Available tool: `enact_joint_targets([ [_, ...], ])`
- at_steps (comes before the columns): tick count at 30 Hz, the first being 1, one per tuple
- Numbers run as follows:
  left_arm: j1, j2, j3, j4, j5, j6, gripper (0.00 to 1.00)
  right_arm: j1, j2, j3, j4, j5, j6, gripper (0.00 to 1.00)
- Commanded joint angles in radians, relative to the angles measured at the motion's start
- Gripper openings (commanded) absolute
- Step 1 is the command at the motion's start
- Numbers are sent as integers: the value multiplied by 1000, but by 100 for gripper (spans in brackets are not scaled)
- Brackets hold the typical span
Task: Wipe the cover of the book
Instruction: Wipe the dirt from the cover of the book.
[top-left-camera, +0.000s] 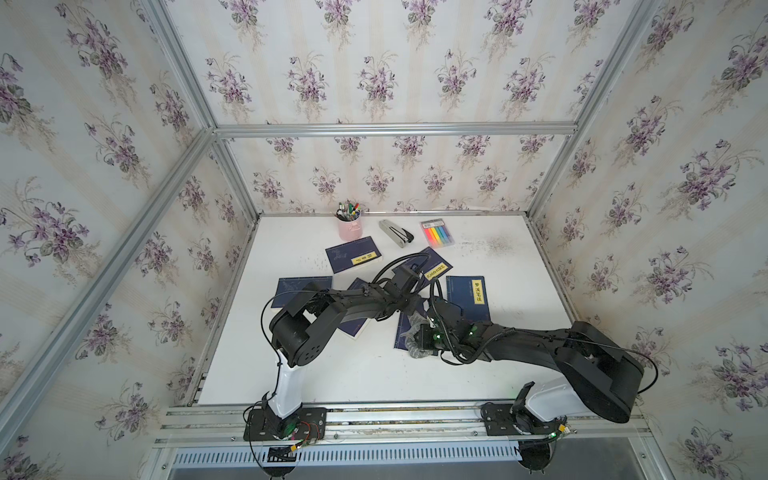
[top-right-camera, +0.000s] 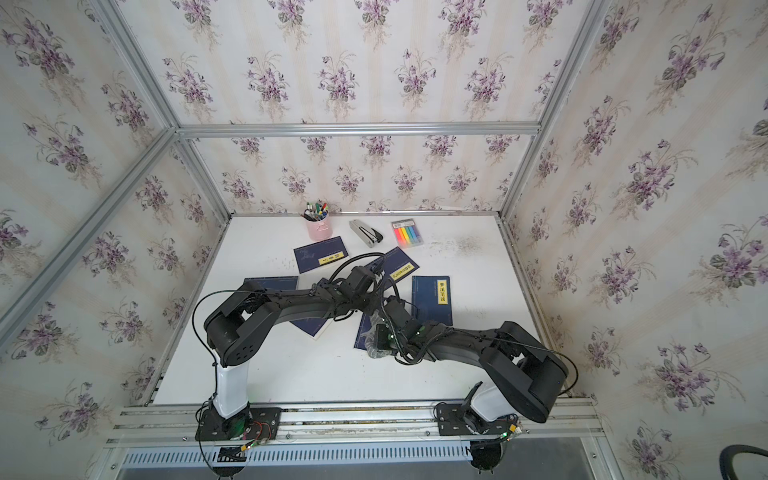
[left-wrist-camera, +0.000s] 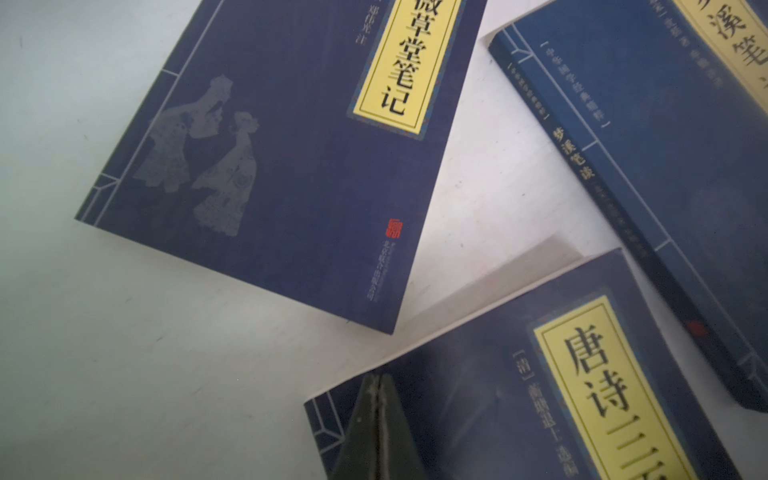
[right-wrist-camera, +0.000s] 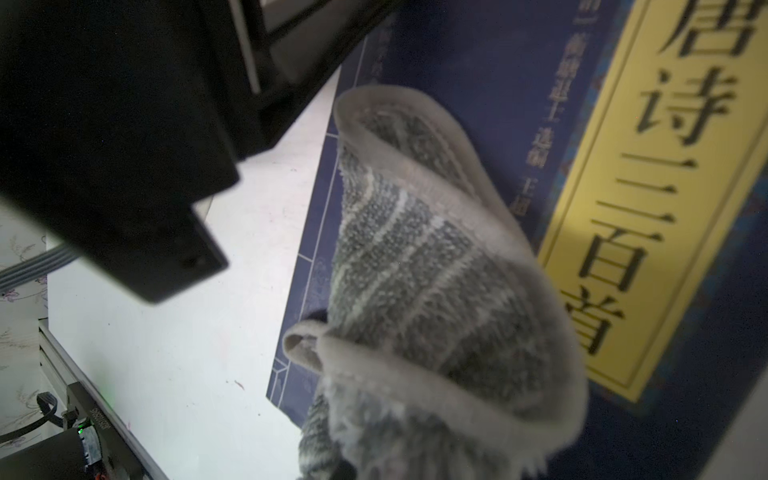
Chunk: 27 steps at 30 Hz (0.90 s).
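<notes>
The book (top-left-camera: 401, 332) (top-right-camera: 362, 332) is dark blue with a yellow title label and lies flat near the table's middle. My left gripper (left-wrist-camera: 379, 380) is shut with nothing in it, its tip resting on a corner of that book's cover (left-wrist-camera: 478, 395). A grey striped cloth (right-wrist-camera: 415, 257) (top-left-camera: 415, 352) lies bunched on the cover (right-wrist-camera: 478, 62), and my right gripper (top-left-camera: 420, 340) is shut on it. The cloth hides the right fingertips in the right wrist view. In both top views the two arms cross above the book and cover most of it.
Several more blue books lie around: one (top-left-camera: 353, 254) at the back, one (top-left-camera: 467, 297) to the right, one (top-left-camera: 301, 287) to the left. A pink pen cup (top-left-camera: 350, 228), a stapler (top-left-camera: 397, 233) and a pack of coloured markers (top-left-camera: 437, 233) stand along the back. Dark specks (top-left-camera: 494, 245) dot the back right.
</notes>
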Motion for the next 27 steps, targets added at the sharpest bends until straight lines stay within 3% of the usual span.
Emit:
enact_joint_targets([
  [1, 1, 65, -33, -433, 86, -5, 0, -26, -30, -11, -11, 47, 23, 0],
  [8, 5, 69, -34, -434, 111, -6, 0, -166, -169, -122, -82, 70, 3, 0],
  [14, 5, 55, -42, -425, 123, -8, 0, -176, -220, -100, -98, 73, -42, 0],
  [20, 3, -113, -109, -350, 143, 10, 0, -176, -221, -34, -105, 65, -87, 0],
  [27, -8, -297, -108, -379, 152, 29, 0, -176, -93, 34, -48, 22, -113, 0],
])
